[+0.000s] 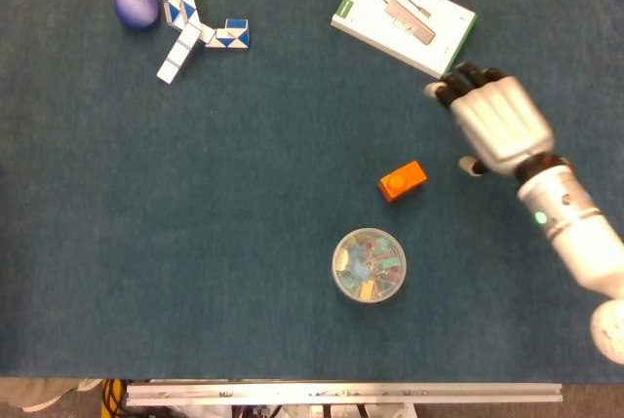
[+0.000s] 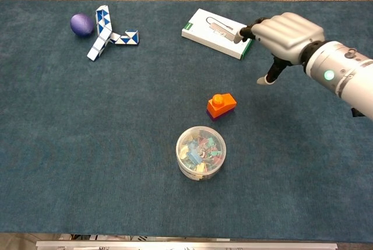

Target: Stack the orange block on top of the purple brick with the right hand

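Observation:
The orange block sits on top of the purple brick, of which only a thin purple edge shows in the chest view. The stack stands alone on the blue cloth, just beyond the round tub. My right hand hovers up and to the right of the stack, well apart from it, holding nothing, its fingers loosely bent and its thumb pointing down. The left hand appears in neither view.
A clear round tub of coloured clips stands just in front of the stack. A white and green box lies behind, close to my right hand's fingertips. A blue-white snake puzzle and a purple ball are far left.

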### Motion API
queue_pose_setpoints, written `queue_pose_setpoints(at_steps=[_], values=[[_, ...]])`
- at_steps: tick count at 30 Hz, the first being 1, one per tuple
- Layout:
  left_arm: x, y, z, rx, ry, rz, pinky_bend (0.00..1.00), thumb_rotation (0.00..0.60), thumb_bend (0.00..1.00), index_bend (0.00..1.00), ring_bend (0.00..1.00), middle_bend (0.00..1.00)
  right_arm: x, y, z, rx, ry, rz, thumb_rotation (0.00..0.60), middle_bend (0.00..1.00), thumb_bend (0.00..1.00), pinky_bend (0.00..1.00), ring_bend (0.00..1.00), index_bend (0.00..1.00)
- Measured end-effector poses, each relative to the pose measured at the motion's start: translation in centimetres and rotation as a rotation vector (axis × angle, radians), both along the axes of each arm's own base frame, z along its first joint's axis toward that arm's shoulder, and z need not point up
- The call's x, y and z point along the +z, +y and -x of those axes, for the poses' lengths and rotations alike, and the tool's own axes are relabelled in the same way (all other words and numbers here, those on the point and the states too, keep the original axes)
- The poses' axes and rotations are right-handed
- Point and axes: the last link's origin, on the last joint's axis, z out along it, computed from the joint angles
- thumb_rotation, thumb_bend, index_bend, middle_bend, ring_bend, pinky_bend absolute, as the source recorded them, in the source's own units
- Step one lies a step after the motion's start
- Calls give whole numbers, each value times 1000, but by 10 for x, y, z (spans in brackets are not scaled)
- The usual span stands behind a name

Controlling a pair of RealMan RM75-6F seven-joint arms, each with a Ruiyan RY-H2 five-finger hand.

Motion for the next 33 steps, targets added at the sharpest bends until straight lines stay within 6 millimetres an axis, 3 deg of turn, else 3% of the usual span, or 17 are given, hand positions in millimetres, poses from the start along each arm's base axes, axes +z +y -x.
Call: queue_pose_setpoints(at_steps=[4, 10, 17, 25, 33], values=[[0, 1, 1, 7, 4, 1, 181, 600, 240, 332, 287, 331, 22, 3, 23, -10, -37, 74, 600, 355, 206, 301, 213, 397], [0, 4, 1, 15, 10, 3, 181, 600, 240, 332, 287, 331, 67, 14, 74, -68, -78, 239, 600, 376, 219, 301, 218, 417], [-3, 8, -3, 2, 19, 22, 181, 600, 240, 332, 287, 331, 108, 48, 129, -150, -97, 387, 600, 387, 220, 301, 219, 421], [-8, 9, -10, -14, 23, 34, 181, 600, 240, 332, 287, 331, 136, 82, 151, -205, -90, 444, 600, 398, 218, 301, 219, 428], [-10, 12, -15, -25, 20, 44, 181, 600, 240, 332, 287, 331, 136, 106, 152, -233, -119, 435, 600, 406, 217, 301, 223, 433]])
